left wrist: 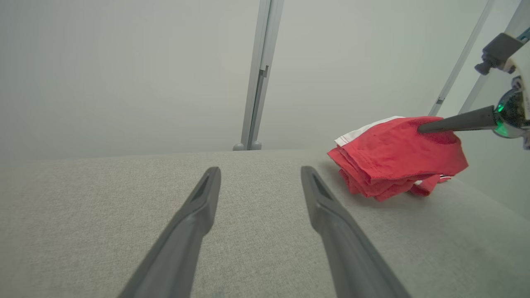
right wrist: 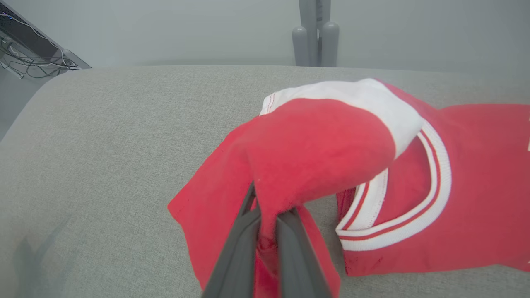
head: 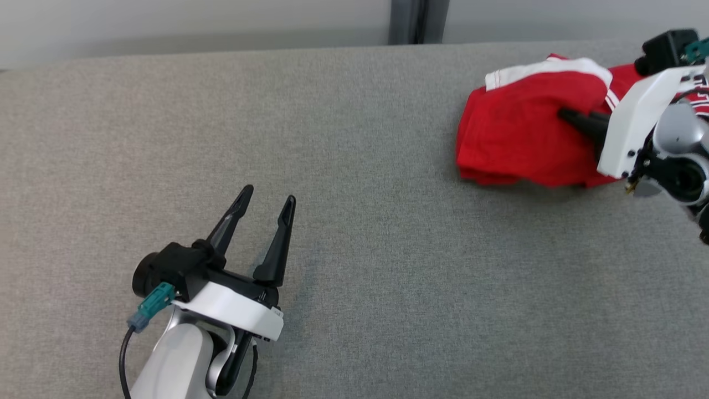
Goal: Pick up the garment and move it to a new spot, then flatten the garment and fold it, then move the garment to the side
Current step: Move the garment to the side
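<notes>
Head view, lower left: your left hand (head: 268, 195) hangs over the bench (head: 360, 166). Its two long, tapered matte-black fingers are spread in a V above bare fabric. Behind them you see a glossy white cuff, a black block and a teal plug on a black lead. In the upper right of the frame, your right hand (head: 565, 114) has its fingers pressed together, pinching a fold of the garment (head: 515, 138).

The bench is covered in coarse grey woven cloth, flat, with a rounded far edge. Behind it are a plain pale grey wall (head: 194, 22) and a darker grey upright post (head: 416, 21) at top centre. In the right wrist view, loose cables (right wrist: 25, 58) lie on a dark ledge at the upper left.

The garment (right wrist: 323, 140) is soft red jersey knit. It lies bunched on the bench at the right of that frame, and a rounded hump of cloth rises from the pinch of your right hand (right wrist: 269, 215). A white sleeve (right wrist: 360, 95) lies along the far side. Ribbed white trim (right wrist: 434, 174) with thin red stripes curves in a U.

In the left wrist view, the garment (left wrist: 393, 153) sits at mid right. Stacked red layers show at its near edge, and the top layer is caught at the tip of your right hand (left wrist: 420, 128). Your left hand (left wrist: 261, 171) is at bottom centre with its fingers wide apart.
</notes>
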